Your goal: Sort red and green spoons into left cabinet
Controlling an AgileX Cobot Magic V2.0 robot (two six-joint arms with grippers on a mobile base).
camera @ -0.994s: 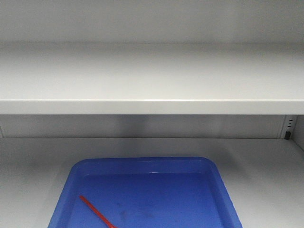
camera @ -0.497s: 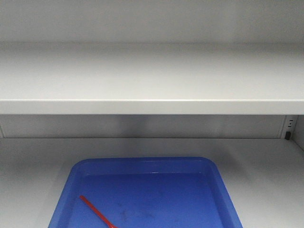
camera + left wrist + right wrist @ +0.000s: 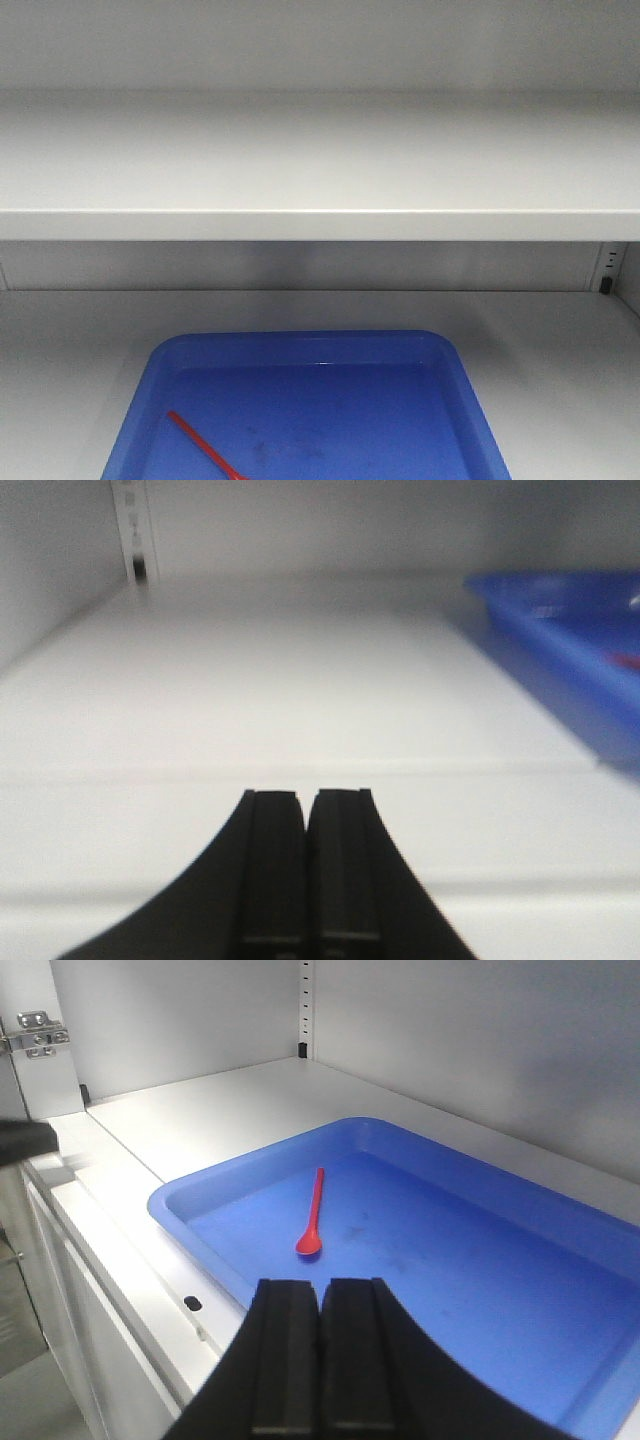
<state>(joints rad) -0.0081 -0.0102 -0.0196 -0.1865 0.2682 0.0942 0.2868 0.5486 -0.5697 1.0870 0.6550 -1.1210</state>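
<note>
One spoon on show, and it's the red spoon (image 3: 310,1214), lying flat on the floor of the blue tray (image 3: 560,1222) with its bowl toward the near rim and its handle running toward the back. From the front view the same red handle angles across the tray's near-left corner (image 3: 205,446). No green spoon shows in any view, so I cannot say where it is.

Nothing on the shelf has shifted over the last second: the tray and the red handle in the front view sit exactly where they were, and no arm has come into that picture. A pause for the right arm, then, while the left one moves.

Right gripper (image 3: 320,1360) hangs above the tray's near edge, jaws pressed together with nothing between them, the spoon lying ahead of it and apart. Left gripper (image 3: 305,870) is likewise clamped on nothing, in front of the bare grey-white cabinet shelf (image 3: 250,700), with the tray off to its right.

By my reading the pick has not begun. The right arm looks the better placed; its jaws would need to part before coming down, and a handle that thin, flat on smooth plastic, could easily skid out of a pinch.
</note>
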